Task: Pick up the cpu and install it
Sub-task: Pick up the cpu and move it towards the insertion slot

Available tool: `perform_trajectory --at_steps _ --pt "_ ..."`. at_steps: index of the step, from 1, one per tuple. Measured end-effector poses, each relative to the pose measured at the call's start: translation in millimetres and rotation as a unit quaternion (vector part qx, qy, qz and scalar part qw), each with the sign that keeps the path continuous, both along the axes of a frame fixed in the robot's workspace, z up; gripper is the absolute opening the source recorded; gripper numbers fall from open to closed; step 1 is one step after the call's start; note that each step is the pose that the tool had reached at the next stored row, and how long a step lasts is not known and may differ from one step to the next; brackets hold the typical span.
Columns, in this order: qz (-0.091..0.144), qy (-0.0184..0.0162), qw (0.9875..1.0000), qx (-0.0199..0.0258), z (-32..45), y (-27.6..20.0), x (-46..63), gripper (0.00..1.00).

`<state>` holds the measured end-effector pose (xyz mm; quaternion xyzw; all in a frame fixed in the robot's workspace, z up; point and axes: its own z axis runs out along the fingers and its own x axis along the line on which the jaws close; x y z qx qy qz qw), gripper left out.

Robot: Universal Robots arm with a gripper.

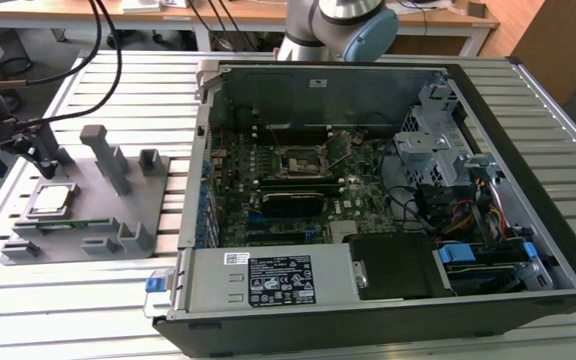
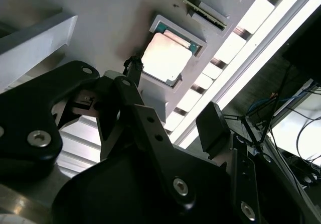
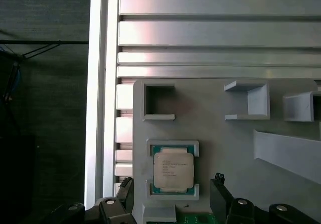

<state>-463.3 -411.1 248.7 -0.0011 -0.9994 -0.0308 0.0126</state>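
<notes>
Gleaming silver, the square cpu (image 3: 173,170) lies in its holder (image 3: 230,153)

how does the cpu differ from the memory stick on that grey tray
Shape: the cpu is square, the memory stick long and narrow.
Colour: the cpu has a shiny silver top, the memory stick is green.
Pose: the cpu lies flat with its broad face up, the memory stick shows as a thin strip.
Both sit in pockets of the grey tray, one in front of the other, and neither is gripped.
</notes>
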Motion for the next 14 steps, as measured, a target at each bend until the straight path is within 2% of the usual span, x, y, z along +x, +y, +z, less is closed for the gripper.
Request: perform_trajectory --at_steps 4,14 --pt "0.002 -0.0002 1.0000 0.0006 -5.5 -1.6 -0.6 0.70" --pt "0.002 -0.0002 1.0000 0.0017 -16.9 -1.7 -0.6 0.70"
